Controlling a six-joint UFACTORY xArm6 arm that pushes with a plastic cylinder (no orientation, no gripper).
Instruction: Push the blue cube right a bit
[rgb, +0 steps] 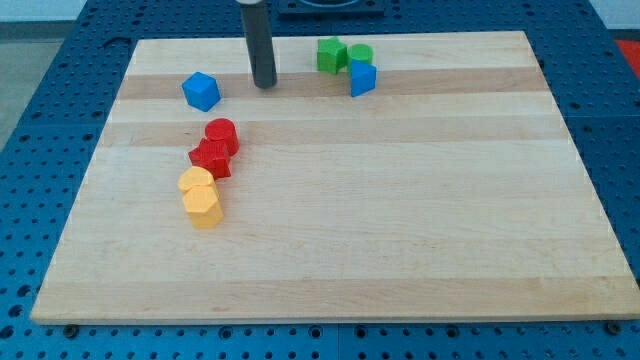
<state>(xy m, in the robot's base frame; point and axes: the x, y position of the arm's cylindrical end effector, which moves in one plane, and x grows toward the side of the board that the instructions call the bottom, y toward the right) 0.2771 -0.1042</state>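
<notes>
- The counter (420, 240) is a pale wooden board resting on a blue perforated base (40, 60).
- A yellow block pair sits left of centre: one yellow rounded block (196, 181) touches a yellow hexagonal block (203, 206) just below it.
- The blue cube (201, 91), the task's item, stands in the upper left area of the counter, apart from all other blocks.
- A red star-like block (212, 158) touches the upper yellow block; a red cylinder (222, 134) touches the red block from the upper right. These four form a slanted chain below the blue cube.
- My tip (264, 85) rests on the counter near the blue cube, on its right, with a clear gap between them. The dark rod rises straight to the view's top.
- No pincer is fitted, so no pincer state can be told.
- A green star-like block (331, 55) lies near the top edge, right of the rod.
- A green cylinder (361, 54) touches the green star-like block.
- A blue wedge-shaped block (363, 79) touches the green cylinder from below.
</notes>
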